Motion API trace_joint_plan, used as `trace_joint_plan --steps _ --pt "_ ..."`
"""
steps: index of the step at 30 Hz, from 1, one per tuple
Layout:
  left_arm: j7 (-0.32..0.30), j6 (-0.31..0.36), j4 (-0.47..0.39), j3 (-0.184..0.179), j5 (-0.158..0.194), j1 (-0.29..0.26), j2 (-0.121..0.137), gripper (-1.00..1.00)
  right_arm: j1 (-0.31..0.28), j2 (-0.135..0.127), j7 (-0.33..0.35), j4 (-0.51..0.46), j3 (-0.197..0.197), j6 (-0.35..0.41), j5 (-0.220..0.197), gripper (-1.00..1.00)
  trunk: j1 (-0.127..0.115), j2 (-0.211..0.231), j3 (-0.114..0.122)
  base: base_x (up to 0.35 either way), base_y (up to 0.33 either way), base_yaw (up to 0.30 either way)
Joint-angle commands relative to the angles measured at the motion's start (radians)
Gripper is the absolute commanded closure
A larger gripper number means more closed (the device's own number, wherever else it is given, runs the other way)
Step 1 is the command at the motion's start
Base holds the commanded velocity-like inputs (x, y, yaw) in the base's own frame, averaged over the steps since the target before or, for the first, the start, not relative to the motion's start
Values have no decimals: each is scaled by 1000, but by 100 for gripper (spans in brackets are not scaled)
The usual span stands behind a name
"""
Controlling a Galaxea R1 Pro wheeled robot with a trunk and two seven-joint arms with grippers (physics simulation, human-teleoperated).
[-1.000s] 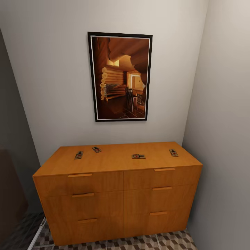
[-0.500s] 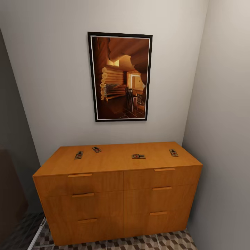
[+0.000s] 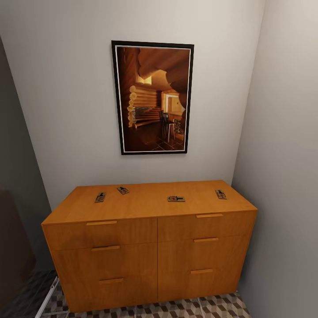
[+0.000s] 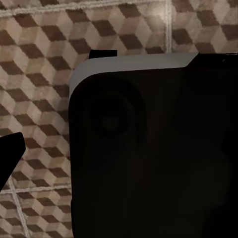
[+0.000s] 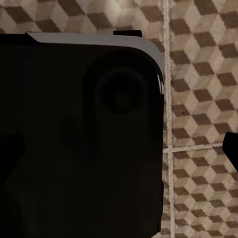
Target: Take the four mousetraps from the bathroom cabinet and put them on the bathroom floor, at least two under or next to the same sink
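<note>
Looking through the head camera, I see the cabinet in the lower half of the frame, its drawers shut, standing in a corner under a framed picture. Four traps lie flat on its top, well apart from the front edge: trap one at the left, trap two just right of it and a little higher in the frame, trap three right of centre, trap four near the right end. A strip of floor shows along the bottom edge.

Both wrist cameras face a dark body with a pale top edge against cube-patterned tile. A black tip pokes in at the frame's edge in each one, and. I cannot tell how far either gripper is open, and I see nothing held or touched.
</note>
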Motion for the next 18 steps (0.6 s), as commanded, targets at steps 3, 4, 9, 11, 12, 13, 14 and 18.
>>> trace_joint_plan --steps 3,4,9,11,12,13,14,18 --pt "-1 0 -1 0 1 0 0 -100 0 0 0 0 -1 -3 -1 -100 0 -1 -1 0 0 0" --pt "-1 0 -1 0 1 0 0 -100 0 0 0 0 -1 -3 -1 -100 0 -1 -1 0 0 0" --pt "-1 0 -1 1 1 0 0 -100 0 0 -1 0 -1 -3 -1 -100 0 -1 -1 0 0 0" --pt "-1 0 -1 1 1 0 0 -100 0 0 -1 0 -1 -3 -1 -100 -4 6 2 0 0 0" --pt "-1 0 -1 1 1 0 0 -100 0 0 -1 0 -1 -3 -1 -100 -8 13 5 0 0 0" --pt "-1 0 -1 2 1 0 0 -100 0 0 -1 0 -1 -3 -1 -100 -12 20 8 0 0 0" --pt "-1 0 -1 2 1 0 0 -100 0 0 -1 0 -1 -3 -1 -100 -15 27 12 0 0 0" --pt "-1 0 -1 0 0 0 0 -100 0 0 0 0 -1 -3 -1 -100 -31 55 24 0 0 0"
